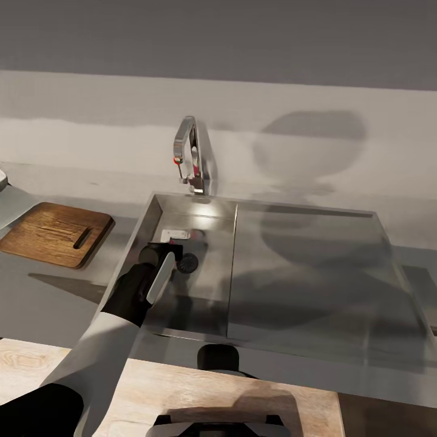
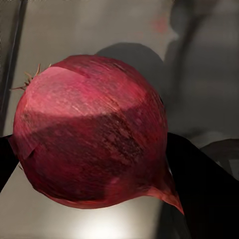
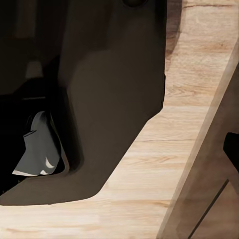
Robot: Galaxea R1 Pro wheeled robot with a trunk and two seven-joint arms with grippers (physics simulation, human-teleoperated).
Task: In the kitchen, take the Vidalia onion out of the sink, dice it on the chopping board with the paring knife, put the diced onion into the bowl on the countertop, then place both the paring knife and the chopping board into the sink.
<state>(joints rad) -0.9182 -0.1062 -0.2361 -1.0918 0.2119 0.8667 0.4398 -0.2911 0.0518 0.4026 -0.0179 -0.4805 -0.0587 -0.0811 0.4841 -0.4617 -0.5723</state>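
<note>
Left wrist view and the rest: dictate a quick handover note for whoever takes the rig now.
Left claw: shut on the dark red, papery-skinned round onion, low inside the grey metal sink near its drain.
Right claw: only a black fingertip seen; its camera looks at pale wood floor.
Brown wooden chopping board lies on the countertop left of the sink.
Done: onion grasped. Left: lift it to the board, dice, bowl it, then knife and board into the sink.

head above sink [image 1: 267,267], left wrist inside

Tap [image 1: 189,156] rising at sink's [image 1: 364,315] far rim, wide right basin open, chopping board [image 1: 56,233] on left countertop [image 1: 54,291]
</note>
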